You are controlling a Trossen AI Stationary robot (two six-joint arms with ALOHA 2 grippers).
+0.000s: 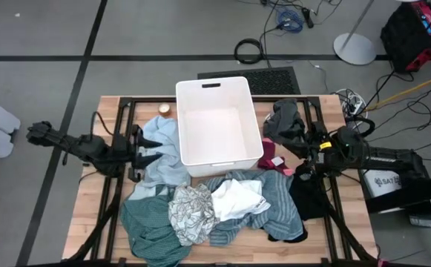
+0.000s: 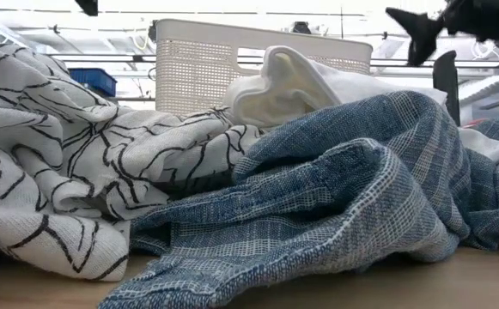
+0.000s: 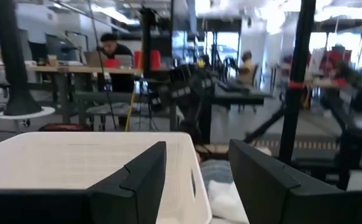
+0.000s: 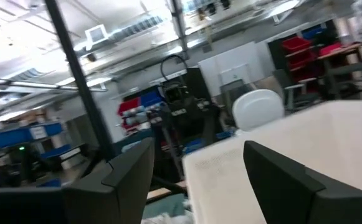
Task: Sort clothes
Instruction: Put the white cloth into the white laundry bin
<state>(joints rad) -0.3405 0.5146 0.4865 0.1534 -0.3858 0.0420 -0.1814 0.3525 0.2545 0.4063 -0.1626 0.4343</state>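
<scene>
White plastic, the bin (image 1: pixel 219 119) sits at twelve o'clock on the wooden desk (image 1: pixel 89 222) and stands between the two arms. A small round thing (image 1: pixel 164 110) lies just beside its left corner. The clothes (image 1: pixel 222 204) are heaped at six o'clock, in front of the bin: teal (image 1: pixel 145 222), black-lined white (image 1: pixel 191 211), plain white (image 1: pixel 237 196) and blue-grey striped (image 1: pixel 278 200) pieces. The left claw (image 1: pixel 150 148) hangs open and empty at nine o'clock over a light blue piece (image 1: pixel 165 159). The right claw (image 1: pixel 304 165) is open and empty at three o'clock, beside dark cloth (image 1: pixel 285 119), with a maroon piece (image 1: pixel 271 158) toward the bin.
</scene>
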